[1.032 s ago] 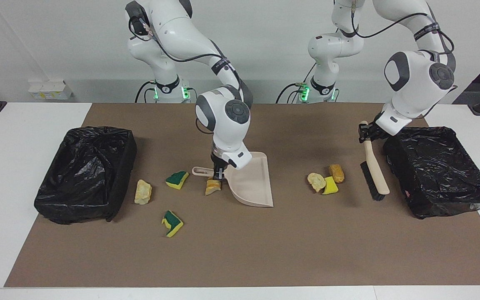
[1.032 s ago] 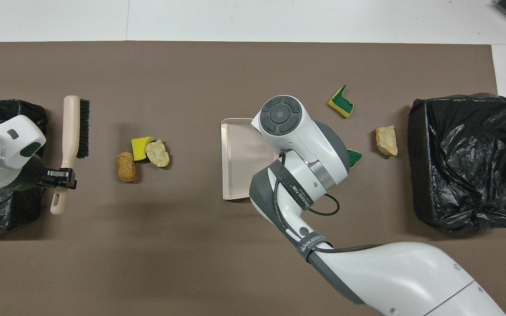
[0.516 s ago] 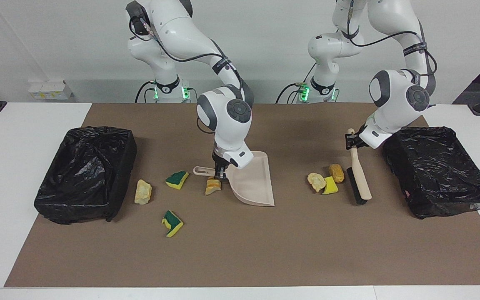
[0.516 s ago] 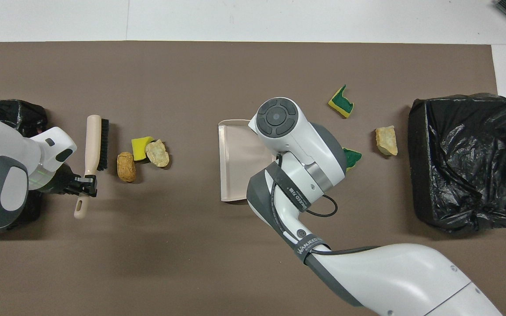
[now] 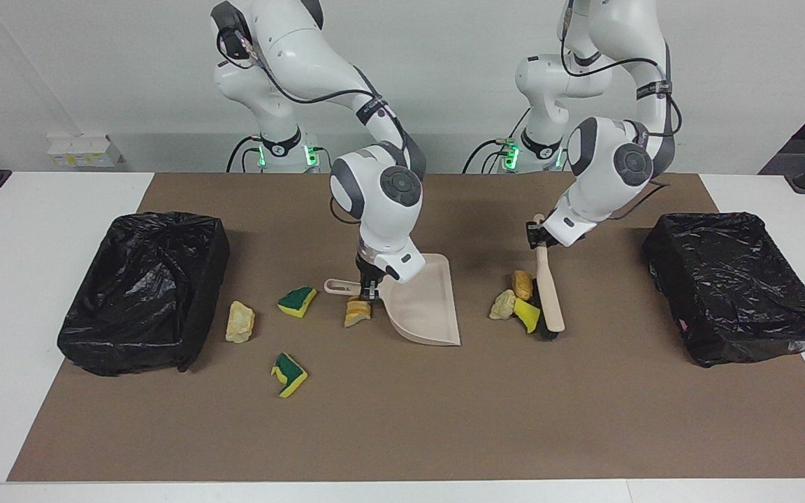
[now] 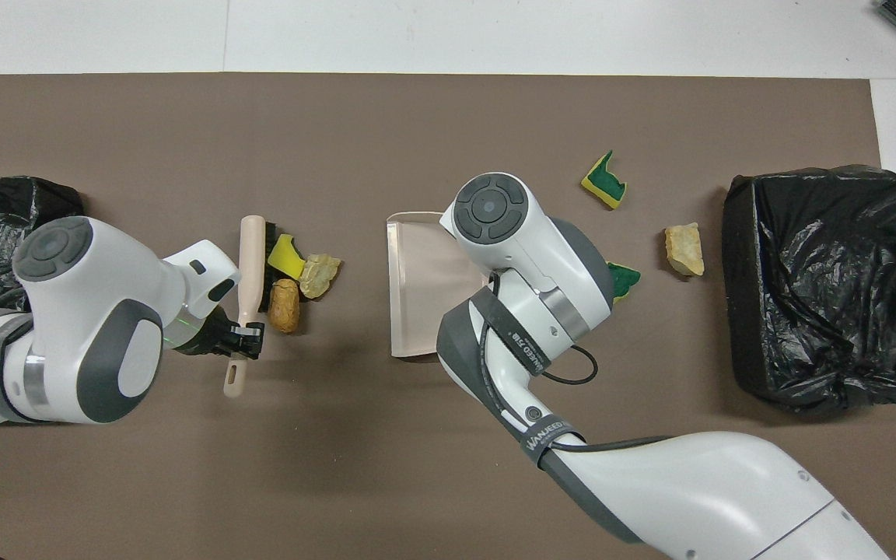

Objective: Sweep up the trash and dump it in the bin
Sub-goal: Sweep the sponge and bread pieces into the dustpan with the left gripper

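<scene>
Two black-lined bins (image 5: 142,290) (image 5: 738,286) sit at either end of the brown tabletop (image 5: 402,419). The right gripper (image 5: 367,288) has its jaws clenched on the beige dustpan (image 5: 425,307). The left gripper (image 5: 539,236) grips the brush (image 5: 549,290), bristles touching three clustered scraps (image 5: 516,302) (yellow sponge, tan chunks); four more scraps (image 5: 289,374) lie near the dustpan handle.

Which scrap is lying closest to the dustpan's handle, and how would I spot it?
Find the beige dustpan mid-table, held at its handle by the right gripper. Directly beneath that gripper lies a tan bread-like chunk. Unlike the green-and-yellow sponge piece beside it, it has no green.
</scene>
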You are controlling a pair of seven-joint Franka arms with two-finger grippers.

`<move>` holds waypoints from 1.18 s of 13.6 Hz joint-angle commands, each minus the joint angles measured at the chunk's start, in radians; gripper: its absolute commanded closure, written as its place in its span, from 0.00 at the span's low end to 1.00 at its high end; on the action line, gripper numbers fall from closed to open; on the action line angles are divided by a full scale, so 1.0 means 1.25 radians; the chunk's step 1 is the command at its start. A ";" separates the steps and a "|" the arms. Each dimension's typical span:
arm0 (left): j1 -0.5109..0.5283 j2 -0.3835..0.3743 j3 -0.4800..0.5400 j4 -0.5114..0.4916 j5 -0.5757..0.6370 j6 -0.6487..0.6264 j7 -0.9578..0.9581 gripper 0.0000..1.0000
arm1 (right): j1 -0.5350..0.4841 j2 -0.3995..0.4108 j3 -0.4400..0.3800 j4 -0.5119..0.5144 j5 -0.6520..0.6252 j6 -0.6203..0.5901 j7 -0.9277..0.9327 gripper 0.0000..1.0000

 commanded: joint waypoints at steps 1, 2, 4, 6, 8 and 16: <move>-0.077 -0.022 0.011 -0.022 -0.042 0.041 -0.064 1.00 | -0.002 -0.021 0.006 -0.033 -0.002 0.006 0.012 1.00; -0.106 -0.022 0.012 -0.023 -0.053 0.049 -0.094 1.00 | -0.002 -0.021 0.006 -0.033 -0.002 0.006 0.012 1.00; -0.173 0.006 0.012 -0.022 -0.083 0.114 -0.146 1.00 | -0.002 -0.021 0.006 -0.033 -0.002 0.006 0.013 1.00; -0.191 0.016 0.010 -0.004 -0.136 0.122 -0.157 1.00 | -0.002 -0.022 0.006 -0.035 -0.002 0.006 0.013 1.00; -0.201 0.019 0.009 0.015 -0.157 0.121 -0.183 1.00 | -0.002 -0.022 0.006 -0.035 -0.002 0.006 0.011 1.00; -0.157 -0.030 0.018 0.085 -0.227 -0.040 -0.298 1.00 | -0.005 -0.024 0.006 -0.036 -0.002 0.005 0.010 1.00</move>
